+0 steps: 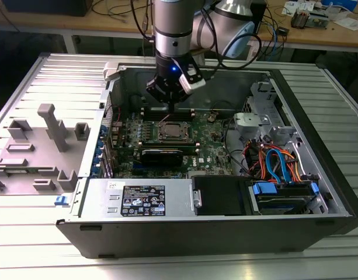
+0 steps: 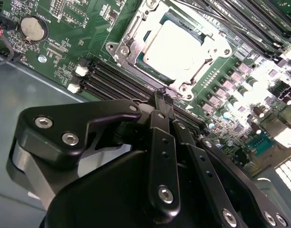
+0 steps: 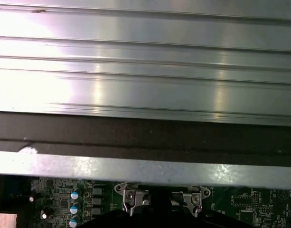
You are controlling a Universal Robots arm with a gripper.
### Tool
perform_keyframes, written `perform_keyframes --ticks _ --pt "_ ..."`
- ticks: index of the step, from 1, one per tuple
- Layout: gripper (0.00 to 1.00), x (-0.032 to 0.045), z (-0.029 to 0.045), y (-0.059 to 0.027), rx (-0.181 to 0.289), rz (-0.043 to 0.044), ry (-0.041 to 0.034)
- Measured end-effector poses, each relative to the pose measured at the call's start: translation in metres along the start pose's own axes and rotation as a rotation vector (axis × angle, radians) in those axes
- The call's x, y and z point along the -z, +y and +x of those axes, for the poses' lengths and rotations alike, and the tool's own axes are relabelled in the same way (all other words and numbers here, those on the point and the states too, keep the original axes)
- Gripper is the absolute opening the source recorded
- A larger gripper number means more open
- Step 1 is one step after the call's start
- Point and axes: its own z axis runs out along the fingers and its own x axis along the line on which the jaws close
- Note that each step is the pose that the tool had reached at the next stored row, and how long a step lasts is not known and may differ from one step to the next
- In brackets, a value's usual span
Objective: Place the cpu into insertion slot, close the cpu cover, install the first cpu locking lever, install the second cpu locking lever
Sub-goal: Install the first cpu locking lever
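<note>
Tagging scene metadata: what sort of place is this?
Probably a robotics or electronics lab bench. An open computer case lies on a ribbed metal table with a robot arm over its motherboard, and a wooden workbench behind carries loose cables.

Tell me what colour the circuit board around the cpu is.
The circuit board is green, clearest in the second wrist view.
</note>
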Motion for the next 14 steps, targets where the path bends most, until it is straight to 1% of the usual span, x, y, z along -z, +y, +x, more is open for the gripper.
perform_keyframes --ticks 4,8,9,14 --pt "0.11 -0.0037 -0.0027 0.0 0.0 0.0001 0.0" --pt "0.11 -0.0083 -0.0069 0.0001 0.0 -0.0002 -0.0005" --pt "0.11 -0.011 -0.0101 0.0001 0.0 0.0 0.0" --pt "0.11 -0.0131 -0.0131 0.0004 0.0 0.0 -0.0001"
